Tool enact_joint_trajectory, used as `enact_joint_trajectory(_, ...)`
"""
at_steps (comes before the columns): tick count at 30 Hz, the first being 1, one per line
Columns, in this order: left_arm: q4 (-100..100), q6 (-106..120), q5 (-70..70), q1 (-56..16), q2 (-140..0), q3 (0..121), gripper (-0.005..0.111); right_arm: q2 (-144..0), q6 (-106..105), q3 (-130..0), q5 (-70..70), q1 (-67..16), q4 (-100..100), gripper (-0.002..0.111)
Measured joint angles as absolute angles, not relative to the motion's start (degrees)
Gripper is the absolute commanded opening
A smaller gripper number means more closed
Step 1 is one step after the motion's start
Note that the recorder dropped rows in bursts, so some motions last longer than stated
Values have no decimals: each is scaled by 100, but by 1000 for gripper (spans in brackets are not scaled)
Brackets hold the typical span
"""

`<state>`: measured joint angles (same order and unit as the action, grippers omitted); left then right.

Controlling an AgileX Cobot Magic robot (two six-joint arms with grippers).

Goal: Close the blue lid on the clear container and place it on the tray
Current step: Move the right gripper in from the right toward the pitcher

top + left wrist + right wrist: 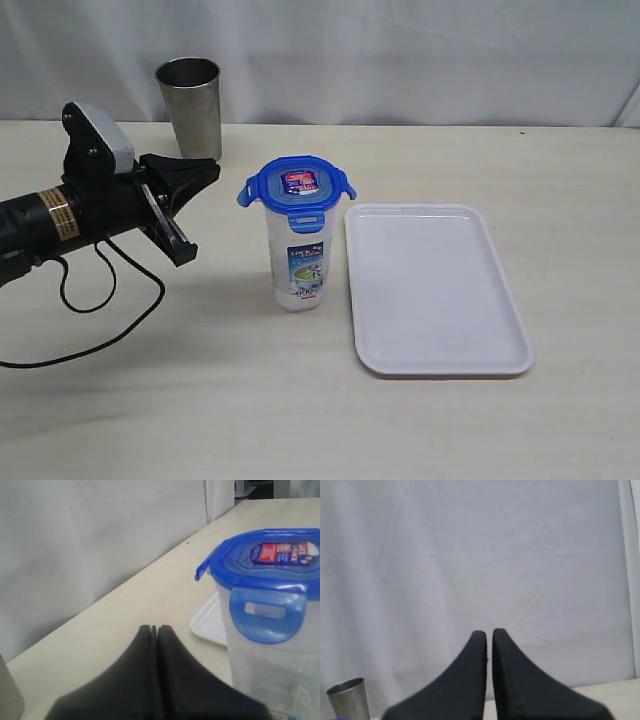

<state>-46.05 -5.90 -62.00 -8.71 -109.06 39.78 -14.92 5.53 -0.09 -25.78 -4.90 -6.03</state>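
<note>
left end effector [155, 629] closed, empty, near clear container [298, 262]

place: lab bench; evid: white cloth backdrop [420, 60]; beige table [250, 400]; robot arm [40, 220]

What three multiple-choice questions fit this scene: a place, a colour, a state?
1. Where does the clear container stand? A on the table beside the tray; B on the tray; C held in the air.
2. What colour is the lid? A red; B blue; C green.
3. How are the left arm's jaws? A wide open; B gripping the lid; C shut, empty.
Answers: A, its base rests on the table next to the tray; B, the lid is plainly blue; C, the jaws meet with nothing between.
</note>
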Motion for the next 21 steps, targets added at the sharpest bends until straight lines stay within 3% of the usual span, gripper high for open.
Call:
enact_joint_trajectory(8, -4605, -590, -6200, -871, -11217, 4226, 0, -4706, 1453, -1321, -2645, -490, 584, 4)
enact_joint_trajectory(21, -4667, -590, -5624, -871, -11229, 4376, 0, -8894, 6380, -5496, -2860, -481, 7741, 4)
